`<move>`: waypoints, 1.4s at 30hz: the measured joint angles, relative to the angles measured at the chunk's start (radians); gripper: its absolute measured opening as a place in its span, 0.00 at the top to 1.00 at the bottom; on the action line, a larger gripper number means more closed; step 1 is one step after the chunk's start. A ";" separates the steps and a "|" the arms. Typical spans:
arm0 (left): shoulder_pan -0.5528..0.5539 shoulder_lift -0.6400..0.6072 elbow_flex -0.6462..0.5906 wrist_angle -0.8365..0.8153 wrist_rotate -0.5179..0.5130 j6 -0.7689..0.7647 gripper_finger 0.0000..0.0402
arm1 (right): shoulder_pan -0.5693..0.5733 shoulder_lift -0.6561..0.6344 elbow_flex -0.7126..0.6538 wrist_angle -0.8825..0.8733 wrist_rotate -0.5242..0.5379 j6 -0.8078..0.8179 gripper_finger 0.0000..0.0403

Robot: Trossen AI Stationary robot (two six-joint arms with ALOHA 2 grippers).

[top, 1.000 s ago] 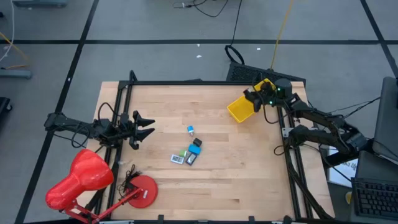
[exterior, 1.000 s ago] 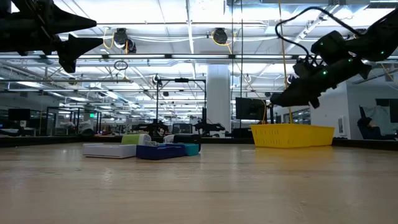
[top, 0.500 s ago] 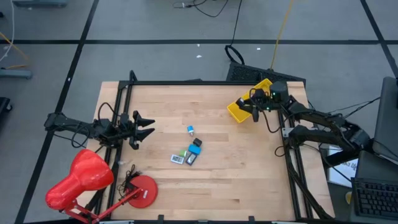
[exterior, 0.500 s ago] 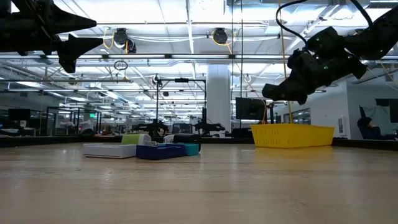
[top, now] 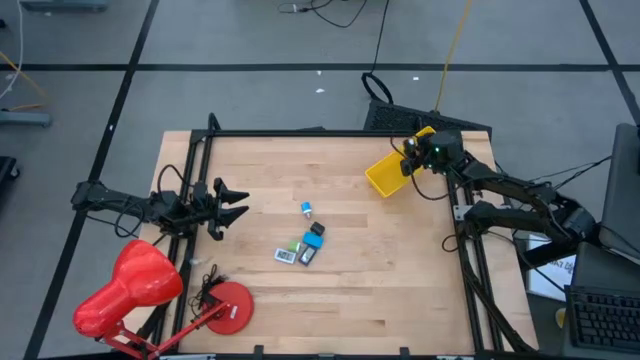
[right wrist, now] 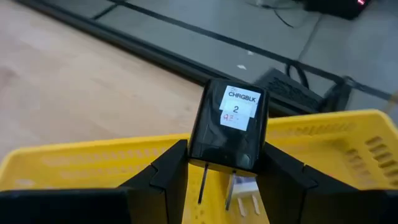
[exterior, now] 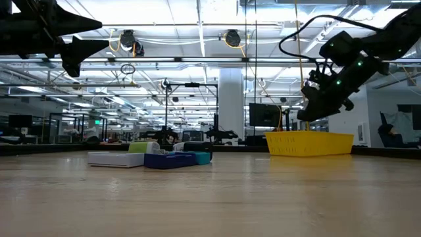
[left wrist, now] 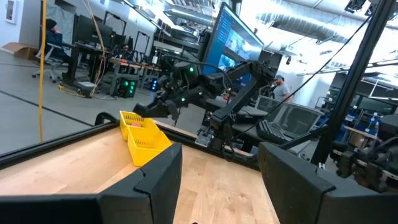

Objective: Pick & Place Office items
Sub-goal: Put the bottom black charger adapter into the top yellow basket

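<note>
1. We list first, nearest the table's front edge, a large red desk lamp (top: 140, 290) with a round base, at the left corner.
2. Near the table's middle we find the office items (top: 303, 247): a cluster of tiny flat pieces, blue, teal, green, black and white-grey, with one small blue-and-white piece (top: 307, 209) just beyond them. In the low view they lie flat on the wood (exterior: 154, 158).
3. The left gripper (top: 237, 204) hovers over the table's left edge, its two dark fingers spread apart and holding nothing; we see no change in it from a second ago.
4. At the far right corner stands a yellow rectangular plastic tray (top: 384, 176) with slotted walls.
5. The right gripper (right wrist: 224, 171) hangs above that tray, its fingers closed narrowly on a small black charger block (right wrist: 229, 127) with two metal prongs pointing down; a white plug piece (right wrist: 245, 188) lies in the tray below.
6. Against half a second ago, we note the right gripper (top: 410, 160) has drawn back from the tray's near side towards its far end.
7. The block's white label reads "CHRGBLK", then "2", with faint red writing beneath that we cannot read.
</note>
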 joint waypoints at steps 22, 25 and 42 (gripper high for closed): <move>0.000 0.000 0.000 0.000 0.000 0.000 0.47 | -0.095 0.147 0.090 -0.142 0.209 0.054 0.64; 0.000 0.000 0.000 0.000 0.000 0.000 0.47 | -0.104 0.188 0.090 -0.123 0.232 0.051 0.64; 0.000 0.000 0.000 0.000 0.000 0.000 0.47 | -0.105 0.285 0.089 -0.024 0.253 0.008 0.61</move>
